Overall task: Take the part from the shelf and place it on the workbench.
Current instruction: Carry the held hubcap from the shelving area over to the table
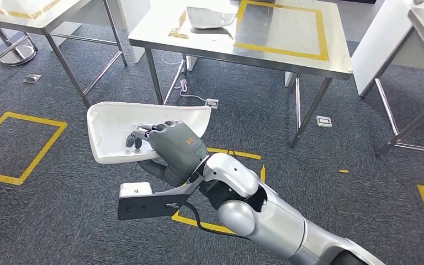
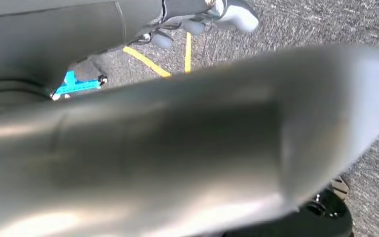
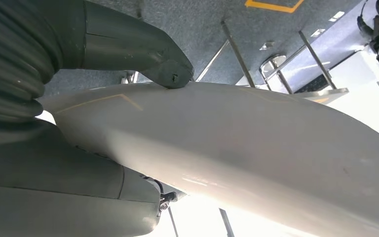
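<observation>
A steel workbench (image 1: 254, 47) bears a white part (image 1: 210, 16) beside yellow tape (image 1: 280, 27).

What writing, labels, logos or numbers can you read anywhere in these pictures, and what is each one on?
No text can be read.
A small orange mark on the back of the right hand, which holds the white part: too small to read.
Yellow tape outlines on the workbench and carpet: plain lines, no lettering.
</observation>
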Available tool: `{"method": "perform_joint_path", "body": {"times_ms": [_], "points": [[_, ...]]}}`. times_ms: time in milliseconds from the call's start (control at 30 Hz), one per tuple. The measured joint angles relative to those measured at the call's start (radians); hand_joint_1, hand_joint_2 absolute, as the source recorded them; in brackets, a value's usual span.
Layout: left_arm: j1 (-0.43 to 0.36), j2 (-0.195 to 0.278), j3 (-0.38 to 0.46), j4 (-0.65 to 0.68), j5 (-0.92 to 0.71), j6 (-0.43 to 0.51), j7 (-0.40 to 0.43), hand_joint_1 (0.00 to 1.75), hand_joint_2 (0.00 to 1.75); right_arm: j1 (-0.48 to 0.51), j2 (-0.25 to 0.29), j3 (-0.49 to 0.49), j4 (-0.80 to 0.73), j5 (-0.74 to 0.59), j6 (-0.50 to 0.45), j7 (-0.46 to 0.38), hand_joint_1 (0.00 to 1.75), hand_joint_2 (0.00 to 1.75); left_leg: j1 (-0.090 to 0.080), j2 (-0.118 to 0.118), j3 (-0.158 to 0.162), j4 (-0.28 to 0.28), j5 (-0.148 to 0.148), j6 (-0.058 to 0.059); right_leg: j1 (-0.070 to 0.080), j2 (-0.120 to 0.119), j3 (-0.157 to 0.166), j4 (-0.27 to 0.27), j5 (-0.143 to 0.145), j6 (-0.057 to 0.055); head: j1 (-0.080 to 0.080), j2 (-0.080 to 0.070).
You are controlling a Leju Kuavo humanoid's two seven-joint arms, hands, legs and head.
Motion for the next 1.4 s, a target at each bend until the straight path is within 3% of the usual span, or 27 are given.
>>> {"method": "perform_joint_path", "body": {"times_ms": [133,233,300,400,433,467,533,600,667,767,833,900,933,967,1000,1067,1133,1233,1267,1333,1400], "points": [[-0.001,0.001,0.001,-0.001,0.001,0.0,-0.003,0.0,0.0,0.0,0.0,0.0,0.0,0.002,-0.006,0.0,1.75,1.75,-0.009,0.001,-0.002,0.001,-0.001,0.012,-0.01,0.001,0.001,-0.003,0.001,0.029,0.0,0.0],[-0.001,0.0,0.002,-0.002,0.001,0.0,-0.007,0.0,0.0,0.001,-0.001,0.0,0.0,0.003,-0.009,0.0,1.75,1.75,-0.006,0.006,0.003,-0.006,-0.002,0.025,-0.011,-0.004,-0.006,0.021,0.006,0.039,0.0,0.0],[-0.001,0.0,0.003,-0.002,0.002,0.0,-0.009,0.0,0.0,-0.001,-0.001,0.0,0.0,0.003,-0.01,0.0,1.75,1.75,-0.003,0.012,0.01,-0.008,-0.004,0.032,-0.01,-0.022,-0.037,0.084,-0.027,0.042,0.002,0.0],[0.001,0.0,0.005,-0.002,0.004,0.0,-0.011,0.0,0.0,0.0,-0.002,0.0,0.001,0.006,-0.011,0.0,1.75,1.75,-0.003,0.023,0.011,-0.008,-0.007,0.031,-0.01,-0.041,-0.128,0.257,-0.112,0.043,0.003,0.0],[0.003,0.0,0.006,-0.002,0.004,0.0,-0.012,0.0,0.0,0.002,-0.002,0.0,0.001,0.008,-0.011,0.0,1.75,1.75,-0.003,0.027,0.011,-0.007,-0.009,0.029,-0.011,-0.043,-0.146,0.283,-0.118,0.042,0.003,0.0],[0.004,0.0,0.008,-0.002,0.004,0.0,-0.014,0.0,0.0,0.004,-0.002,0.0,0.002,0.01,-0.011,0.0,1.75,1.75,-0.002,0.029,0.013,-0.007,-0.012,0.025,-0.012,-0.044,-0.145,0.274,-0.105,0.041,0.003,0.0],[0.004,0.0,0.009,-0.002,0.004,0.0,-0.017,0.0,0.0,0.004,-0.002,0.0,0.002,0.012,-0.011,0.0,1.75,1.75,0.0,0.032,0.021,-0.006,-0.02,0.016,-0.015,-0.052,-0.092,0.158,-0.041,0.039,0.003,0.0],[0.003,0.0,0.009,-0.002,0.004,0.0,-0.02,0.0,0.0,0.003,-0.002,0.0,0.002,0.014,-0.011,0.001,1.75,1.75,0.0,0.035,0.029,-0.007,-0.027,0.002,-0.009,-0.063,-0.044,0.05,-0.017,0.03,0.003,0.0],[0.003,0.0,0.01,-0.002,0.004,0.0,-0.02,0.0,0.0,0.003,-0.002,0.0,0.002,0.015,-0.011,0.002,1.75,1.75,0.001,0.038,0.037,-0.006,-0.032,-0.015,-0.002,-0.067,-0.031,0.025,-0.026,0.012,0.002,0.0],[0.002,-0.001,0.01,-0.003,0.005,0.0,-0.022,0.0,0.0,0.001,0.001,0.0,0.001,0.018,-0.011,0.005,1.75,1.75,0.005,0.037,0.037,0.027,-0.036,-0.034,-0.002,-0.059,-0.004,0.02,-0.026,-0.016,0.001,0.0],[0.0,-0.001,0.01,-0.003,0.005,0.0,-0.024,0.0,0.0,-0.004,0.004,0.0,-0.001,0.021,-0.012,0.008,1.75,1.75,0.007,0.031,-0.017,0.116,-0.057,-0.039,-0.003,-0.057,0.017,0.017,-0.037,-0.029,-0.002,0.0],[0.002,-0.002,0.01,-0.003,0.005,0.0,-0.025,0.0,0.0,-0.006,0.006,0.0,-0.002,0.024,-0.012,0.013,1.75,1.75,0.007,0.027,-0.101,0.229,-0.094,-0.042,0.0,-0.052,0.035,0.017,-0.054,-0.036,-0.003,0.0],[0.005,-0.002,0.01,-0.002,0.005,0.0,-0.025,0.0,0.0,-0.005,0.006,0.0,-0.002,0.027,-0.012,0.016,1.75,1.75,0.007,0.026,-0.133,0.26,-0.106,-0.042,0.001,-0.049,0.046,0.017,-0.063,-0.037,-0.003,0.0],[0.007,-0.002,0.01,-0.002,0.005,0.0,-0.025,0.0,0.0,-0.004,0.006,0.0,-0.002,0.029,-0.012,0.017,1.75,1.75,0.007,0.025,-0.15,0.259,-0.102,-0.04,0.002,-0.044,0.058,0.017,-0.073,-0.037,-0.003,0.0],[0.008,-0.002,0.01,-0.002,0.004,0.0,-0.025,0.0,0.0,-0.003,0.006,0.0,-0.002,0.032,-0.012,0.018,1.75,1.75,0.006,0.025,-0.152,0.226,-0.079,-0.037,0.002,-0.041,0.072,0.017,-0.084,-0.036,-0.003,0.0],[0.007,-0.001,0.01,-0.002,0.002,0.0,-0.024,0.0,0.0,-0.003,0.006,0.0,-0.004,0.035,-0.012,0.019,1.75,1.75,0.005,0.024,-0.126,0.099,0.018,-0.029,0.003,-0.036,0.101,0.018,-0.107,-0.03,-0.004,0.0],[0.003,-0.001,0.01,-0.001,0.0,0.0,-0.023,0.0,0.0,-0.002,0.005,0.0,-0.006,0.039,-0.011,0.021,1.75,1.75,0.0,0.024,-0.103,0.014,0.078,-0.021,0.005,-0.034,0.118,0.013,-0.129,-0.019,-0.006,0.0],[-0.001,-0.003,0.01,-0.002,-0.002,0.0,-0.02,0.0,0.0,-0.001,0.005,0.0,-0.012,0.046,-0.011,0.024,1.75,1.75,0.001,0.022,-0.081,-0.005,0.073,-0.005,0.008,-0.033,0.13,0.021,-0.131,0.0,-0.007,0.0],[-0.001,-0.004,0.01,-0.002,-0.002,0.0,-0.019,0.0,0.0,-0.001,0.005,0.0,-0.014,0.047,-0.012,0.024,1.75,1.75,0.002,0.022,-0.071,-0.009,0.067,0.001,0.008,-0.036,0.121,0.048,-0.122,0.005,-0.006,0.0],[-0.003,-0.003,0.01,-0.002,-0.003,0.0,-0.018,0.0,0.0,-0.002,0.004,0.0,-0.016,0.049,-0.012,0.023,1.75,1.75,0.004,0.021,-0.049,-0.012,0.051,0.011,0.007,-0.042,0.061,0.143,-0.118,0.013,-0.005,0.0],[-0.004,-0.003,0.01,-0.002,-0.004,0.0,-0.018,0.0,0.0,0.002,-0.001,0.0,-0.016,0.049,-0.012,0.021,1.75,1.75,0.004,0.02,-0.026,-0.012,0.028,0.016,0.007,-0.045,-0.03,0.252,-0.163,0.02,-0.004,0.0]]}}
